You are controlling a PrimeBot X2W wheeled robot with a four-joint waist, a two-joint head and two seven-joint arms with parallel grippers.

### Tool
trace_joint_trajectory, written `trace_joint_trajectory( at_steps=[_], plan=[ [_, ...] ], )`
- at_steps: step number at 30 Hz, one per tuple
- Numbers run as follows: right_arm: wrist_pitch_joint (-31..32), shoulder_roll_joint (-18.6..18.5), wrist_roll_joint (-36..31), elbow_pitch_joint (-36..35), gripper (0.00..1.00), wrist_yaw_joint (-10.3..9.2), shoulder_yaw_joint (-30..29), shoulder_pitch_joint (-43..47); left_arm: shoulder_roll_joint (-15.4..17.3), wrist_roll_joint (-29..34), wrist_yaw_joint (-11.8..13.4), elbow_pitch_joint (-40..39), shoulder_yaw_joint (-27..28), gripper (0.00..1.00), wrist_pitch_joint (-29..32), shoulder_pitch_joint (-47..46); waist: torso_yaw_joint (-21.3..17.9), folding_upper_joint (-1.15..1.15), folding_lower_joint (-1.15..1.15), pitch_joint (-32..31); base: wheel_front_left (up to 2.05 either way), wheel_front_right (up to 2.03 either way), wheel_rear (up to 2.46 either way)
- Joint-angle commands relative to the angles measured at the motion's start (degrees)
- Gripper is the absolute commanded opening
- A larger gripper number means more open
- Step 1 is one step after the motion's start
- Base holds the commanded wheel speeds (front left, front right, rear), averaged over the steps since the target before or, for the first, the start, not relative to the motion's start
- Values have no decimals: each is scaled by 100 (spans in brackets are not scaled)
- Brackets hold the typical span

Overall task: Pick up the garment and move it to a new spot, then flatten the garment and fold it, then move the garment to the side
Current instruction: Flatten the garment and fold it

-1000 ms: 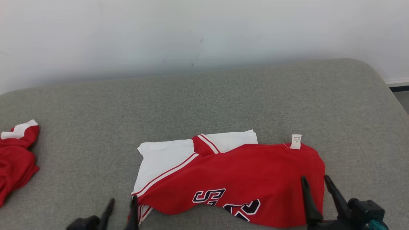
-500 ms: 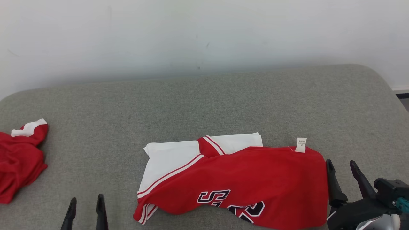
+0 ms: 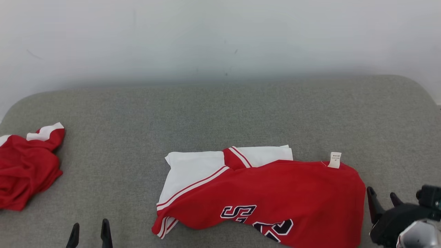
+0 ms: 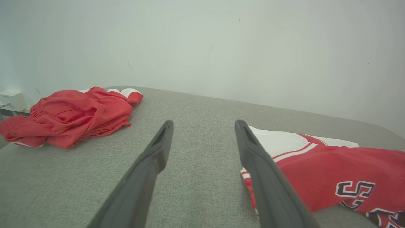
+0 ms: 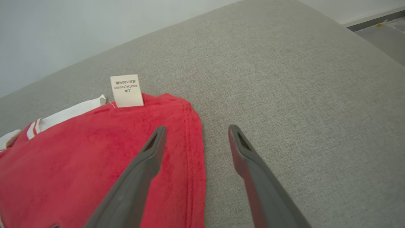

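The folded garment [image 3: 268, 193] looks soft, light and floppy: pinch all layers at its 2 side edges. Your left gripper [image 3: 89, 226] and right gripper [image 3: 381, 193] gape wide, empty.

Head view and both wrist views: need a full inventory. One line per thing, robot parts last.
garment: 1, red with a white panel and dark numerals, folded, front centre of the cushion
care tag: 1, white, on the garment's far right edge
crumpled cloth: 1, red with white trim, far left of the cushion
cushion: 1, grey fabric, under everything
wall: 1, pale, behind the cushion
left gripper: 1, dark, open and empty, left of the garment
right gripper: 1, dark, open and empty, at the garment's right edge
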Motion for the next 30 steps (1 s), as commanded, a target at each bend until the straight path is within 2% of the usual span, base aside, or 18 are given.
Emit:
trace_joint_trajectory(
  at_steps=[1,5,10,24,26,28,29,30],
  plan=[
    [254,-61,-42,132,100,-12,-106,-203,-13,21,-32,-16,-15,100,-19,-93,41,0,0,102,0,0,0],
    [789,-148,-76,544,100,-12,-307,-676,-14,-7,-35,32,-105,100,-19,-213,118,0,0,325,0,0,0],
    [1097,-175,246,997,100,-12,-205,-1079,-14,26,-34,43,-177,100,-19,-364,222,0,0,559,0,0,0],
    [932,-199,608,1210,100,-13,184,-1168,-15,45,-37,43,-238,100,-19,-419,203,0,0,632,0,0,0],
    [866,-246,590,1219,90,-13,264,-1157,-15,57,-37,57,-260,100,-19,-411,181,0,0,610,0,0,0],
    [766,-276,548,1230,49,-13,310,-1159,-15,59,-37,67,-270,100,-19,-400,166,0,0,583,0,0,0],
    [710,-285,534,1234,48,-13,317,-1154,-15,59,-37,72,-277,100,-19,-393,161,0,0,571,0,0,0],
    [660,-293,501,1233,42,-13,322,-1150,-15,60,-37,77,-282,100,-19,-389,158,0,0,560,0,0,0]
  ],
)
